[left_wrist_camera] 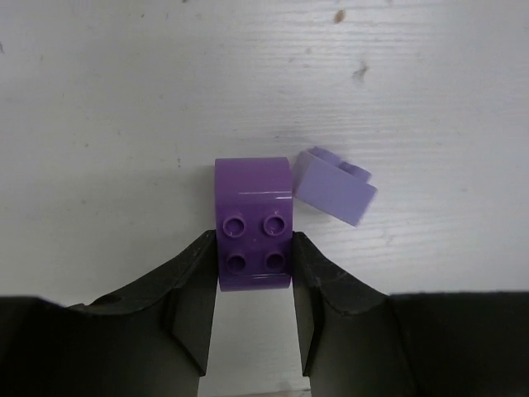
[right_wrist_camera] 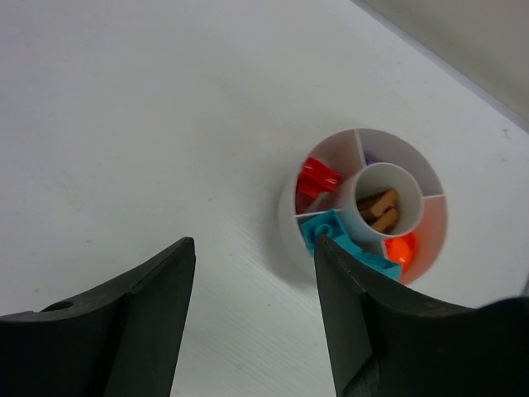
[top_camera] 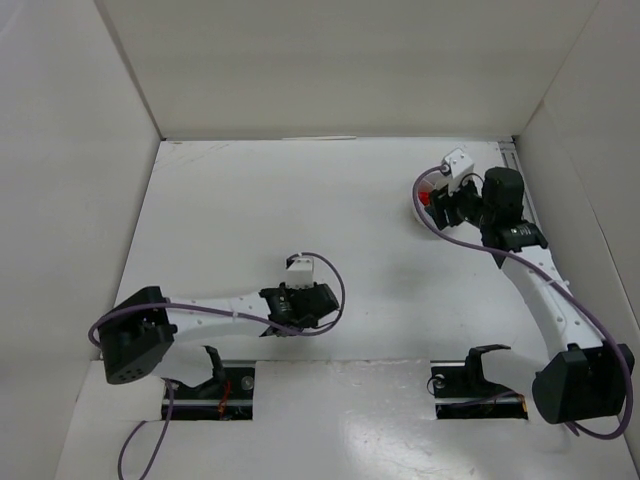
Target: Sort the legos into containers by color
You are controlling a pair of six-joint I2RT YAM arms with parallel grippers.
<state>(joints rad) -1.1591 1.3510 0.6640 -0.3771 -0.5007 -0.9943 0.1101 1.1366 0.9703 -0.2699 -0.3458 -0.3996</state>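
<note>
The left tool (left_wrist_camera: 254,248) clamps the near end of the dark purple brick (left_wrist_camera: 253,198), which lies on the desk (left_wrist_camera: 124,124) towards its near edge. Held so far back, the brick may pivot loose or drag the lilac brick (left_wrist_camera: 335,190) just beside it. The right tool (right_wrist_camera: 254,244) hangs with its fingers apart over the dish (right_wrist_camera: 289,223).

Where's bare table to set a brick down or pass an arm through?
Free: the broad table strip between the left end effector and the dish, plus the far-left corner. Crowded: the right end effector hangs open beside the dish; the left grips the dark purple brick, with the pale purple brick almost touching it.
</note>
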